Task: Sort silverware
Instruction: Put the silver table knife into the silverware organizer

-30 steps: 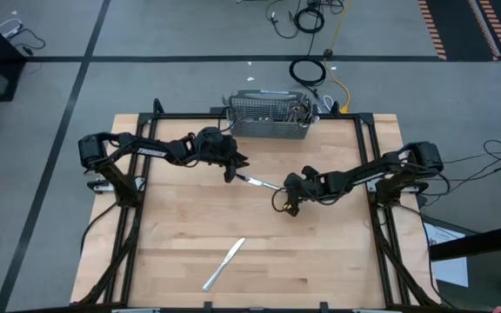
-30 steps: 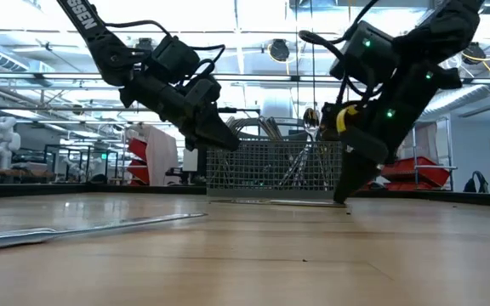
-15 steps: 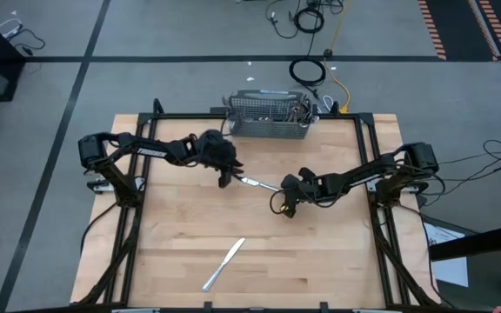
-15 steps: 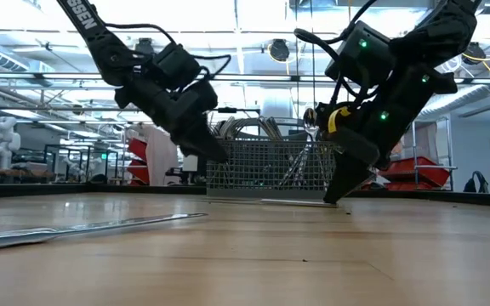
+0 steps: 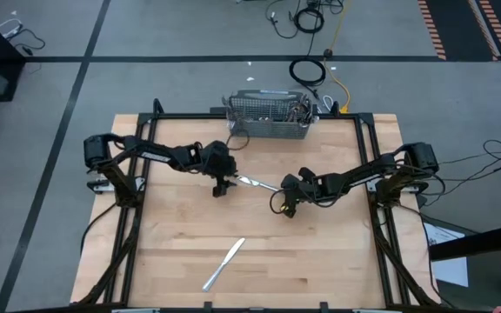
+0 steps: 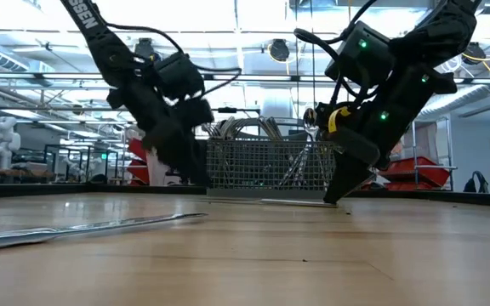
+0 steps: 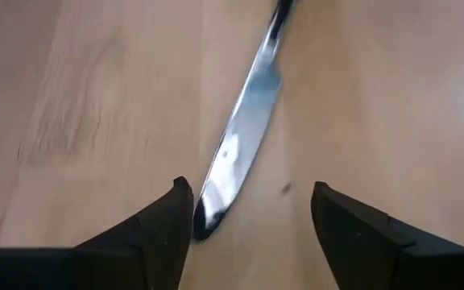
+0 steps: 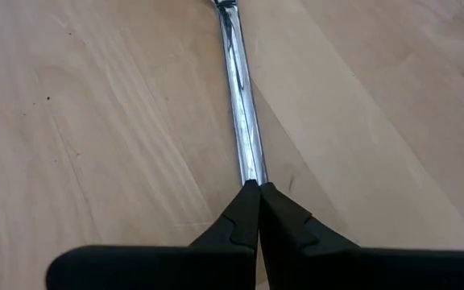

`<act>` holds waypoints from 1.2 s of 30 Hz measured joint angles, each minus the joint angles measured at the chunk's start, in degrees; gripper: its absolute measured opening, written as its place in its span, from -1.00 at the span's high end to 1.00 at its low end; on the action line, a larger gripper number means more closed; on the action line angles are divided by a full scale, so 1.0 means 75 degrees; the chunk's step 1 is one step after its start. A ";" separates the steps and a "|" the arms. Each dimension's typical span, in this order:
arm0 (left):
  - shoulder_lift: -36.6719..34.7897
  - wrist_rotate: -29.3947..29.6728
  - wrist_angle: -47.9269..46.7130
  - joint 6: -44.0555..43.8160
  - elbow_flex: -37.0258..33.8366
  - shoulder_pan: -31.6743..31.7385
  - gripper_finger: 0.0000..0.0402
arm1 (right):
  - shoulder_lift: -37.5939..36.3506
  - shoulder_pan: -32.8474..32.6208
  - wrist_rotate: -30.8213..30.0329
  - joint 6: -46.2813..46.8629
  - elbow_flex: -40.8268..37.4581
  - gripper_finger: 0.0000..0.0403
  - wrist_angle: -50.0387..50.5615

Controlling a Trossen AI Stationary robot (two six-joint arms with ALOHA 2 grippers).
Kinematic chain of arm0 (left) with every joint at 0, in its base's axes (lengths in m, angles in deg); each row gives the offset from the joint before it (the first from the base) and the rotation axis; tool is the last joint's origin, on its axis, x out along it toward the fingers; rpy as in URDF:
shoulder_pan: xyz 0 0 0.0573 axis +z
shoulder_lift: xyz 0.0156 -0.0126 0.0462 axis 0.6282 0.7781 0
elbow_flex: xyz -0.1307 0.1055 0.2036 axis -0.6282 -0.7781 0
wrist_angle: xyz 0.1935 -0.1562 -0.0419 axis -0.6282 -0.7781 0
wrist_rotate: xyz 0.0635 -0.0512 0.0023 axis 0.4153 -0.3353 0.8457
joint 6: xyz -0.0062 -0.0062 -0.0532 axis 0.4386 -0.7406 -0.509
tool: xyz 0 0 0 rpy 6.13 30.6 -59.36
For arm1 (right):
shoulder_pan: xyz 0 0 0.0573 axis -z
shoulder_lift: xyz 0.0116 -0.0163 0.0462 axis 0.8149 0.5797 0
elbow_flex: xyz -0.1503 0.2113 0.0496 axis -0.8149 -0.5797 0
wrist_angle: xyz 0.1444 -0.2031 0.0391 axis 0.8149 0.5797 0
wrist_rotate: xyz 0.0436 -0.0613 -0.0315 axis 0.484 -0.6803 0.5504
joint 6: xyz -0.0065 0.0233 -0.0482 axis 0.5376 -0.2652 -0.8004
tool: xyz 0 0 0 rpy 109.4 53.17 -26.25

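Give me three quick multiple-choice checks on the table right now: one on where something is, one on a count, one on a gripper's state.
1. Where is the wire basket?
A. far edge of the table
B. near edge
C. table centre

2. How many knives lie loose on the wood?
A. none
B. one
C. five

3. How are the left gripper's fingers?
A. clamped on a fork
B. spread around the knife tip
C. shut and empty

Answers:
1 A, the high view shows it at the far edge.
2 B, one knife nearer the front; the one between the grippers is held by the right gripper.
3 B, the blade tip lies between its parted fingers.
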 joint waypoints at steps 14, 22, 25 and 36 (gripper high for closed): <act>0.1145 0.0645 0.0698 0.1422 0.0054 -0.0191 -0.23 | 0.0000 0.0000 0.0014 -0.0025 -0.0012 1.00 -0.0026; 0.1548 0.0425 0.0961 0.1348 0.0081 -0.0220 0.46 | 0.0000 -0.0003 0.0068 -0.0162 -0.0026 1.00 -0.0155; 0.1574 0.0674 0.1041 0.1441 0.0084 -0.0194 0.86 | 0.0000 -0.0011 0.0239 -0.0213 -0.0032 1.00 -0.0336; 0.1010 0.1720 0.0858 0.0593 0.0017 -0.0159 0.97 | 0.0009 -0.0009 0.0084 -0.0201 -0.0062 1.00 -0.0424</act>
